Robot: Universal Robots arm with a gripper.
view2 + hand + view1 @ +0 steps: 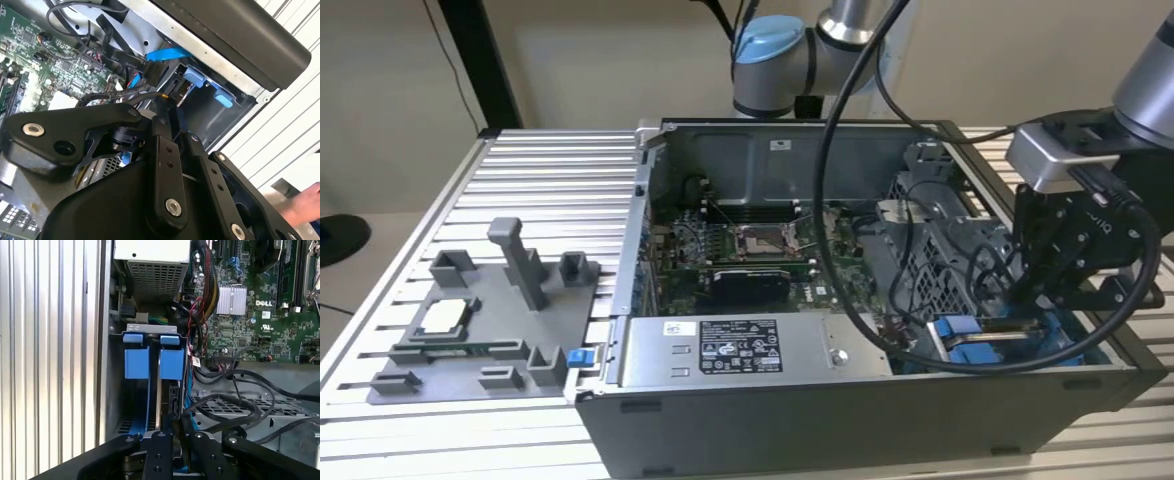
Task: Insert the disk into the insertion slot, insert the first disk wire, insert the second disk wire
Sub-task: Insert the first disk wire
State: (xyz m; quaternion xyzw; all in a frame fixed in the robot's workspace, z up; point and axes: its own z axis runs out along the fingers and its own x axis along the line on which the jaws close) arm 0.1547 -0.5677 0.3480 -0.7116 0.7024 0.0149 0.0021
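Observation:
The disk stands on edge inside the insertion slot point(150, 329), its blue frame point(171, 365) showing in the first wrist view and at the case's front right corner point(974, 335) in the exterior view. My gripper point(174, 432) hangs right over the disk's connector end point(173, 397), fingers point(162, 145) close together on the plug of a black disk wire point(125, 96). A blue disk wire point(167, 52) runs to a dark plug beside the fingertips; whether it is seated I cannot tell. The grey perforated panel lies on one side of the slot.
A silver power-supply box point(720, 350) lies along the case's front. Thick black cables point(834, 200) hang across the motherboard point(747, 250). A grey fixture tray point(480, 320) stands on the ribbed table at the exterior view's left. A person's hand point(305, 205) shows beside the case.

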